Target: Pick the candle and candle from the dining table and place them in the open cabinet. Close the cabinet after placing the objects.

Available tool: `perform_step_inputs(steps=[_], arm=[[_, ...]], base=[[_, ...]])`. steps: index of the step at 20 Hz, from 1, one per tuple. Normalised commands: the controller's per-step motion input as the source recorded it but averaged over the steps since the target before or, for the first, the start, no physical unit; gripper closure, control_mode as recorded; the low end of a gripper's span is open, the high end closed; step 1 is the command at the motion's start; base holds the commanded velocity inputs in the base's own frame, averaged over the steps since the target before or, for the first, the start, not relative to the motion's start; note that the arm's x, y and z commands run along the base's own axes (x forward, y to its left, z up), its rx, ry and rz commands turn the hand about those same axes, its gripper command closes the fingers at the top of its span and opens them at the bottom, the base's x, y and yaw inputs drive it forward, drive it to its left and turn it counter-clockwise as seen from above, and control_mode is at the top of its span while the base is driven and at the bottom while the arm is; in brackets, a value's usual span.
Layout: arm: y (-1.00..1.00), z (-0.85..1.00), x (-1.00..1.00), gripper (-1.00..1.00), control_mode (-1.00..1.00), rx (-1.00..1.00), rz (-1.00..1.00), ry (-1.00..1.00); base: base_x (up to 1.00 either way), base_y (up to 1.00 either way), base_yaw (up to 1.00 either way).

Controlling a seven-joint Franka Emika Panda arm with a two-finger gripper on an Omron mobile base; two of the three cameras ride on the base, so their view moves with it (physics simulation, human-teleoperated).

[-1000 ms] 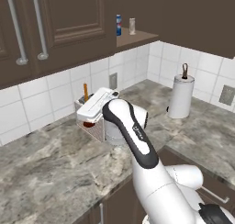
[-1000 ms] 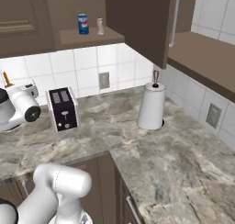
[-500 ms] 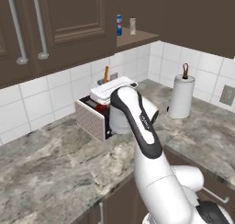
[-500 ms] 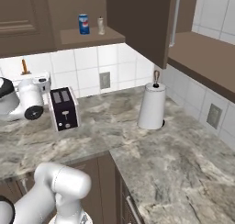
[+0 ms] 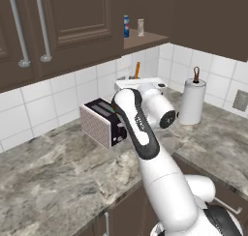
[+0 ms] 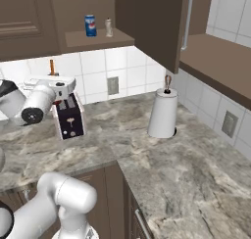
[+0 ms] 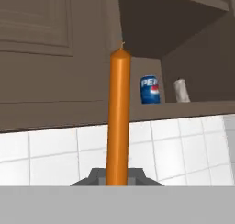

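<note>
Centre of the hand view, nearest: thin orange taper candle (image 7: 118,122) stands upright between the dark finger tips of the two-finger gripper (image 7: 118,178), its wick end up.
Jaws: pinching the taper low down; the contact itself is cut off by the frame's lower edge, so this is a judgement from how it stands.
Why held so: gripped at the base and kept vertical, probably so it can be set down standing on the shelf.
Mid frame, left base view: white arm lifts the taper (image 5: 137,69) above a black-and-white toaster (image 5: 102,122); white paper-towel roll (image 5: 192,102) at right.
Upper centre, further off: open dark brown wooden cabinet (image 6: 95,38), its shelf above the tiled wall; door (image 6: 156,22) swung out at upper right of the right base view.
On that shelf: short pale beige candle (image 7: 181,90) just beside a small blue can (image 7: 149,89).
Writing: white letters "PE" on the can, the rest turned away.
Task judgement: one candle shelved, the taper yet to place.
</note>
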Motion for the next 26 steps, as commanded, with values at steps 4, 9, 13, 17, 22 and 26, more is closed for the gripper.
perform_step_inputs(steps=[4, 9, 13, 17, 22, 26], arm=[[-0.96, 0.07, -0.55, 1.00, -1.00, -0.15, -0.24, 0.23], [-0.45, 0.98, 0.01, 1.00, -1.00, 0.00, -0.15, 0.18], [-0.22, 1.00, 0.01, 1.00, -1.00, 0.00, -0.02, 0.21], [-0.02, 0.50, 0.04, 1.00, -1.00, 0.01, 0.03, 0.10], [-0.11, 0.65, 0.03, 1.00, -1.00, 0.10, 0.11, 0.01], [-0.06, 0.17, 0.00, 1.00, -1.00, 0.01, 0.10, 0.00]], base=[[0.00, 0.00, 0.00], [0.00, 0.00, 0.00], [0.00, 0.00, 0.00], [0.00, 0.00, 0.00], [0.00, 0.00, 0.00], [0.00, 0.00, 0.00]])
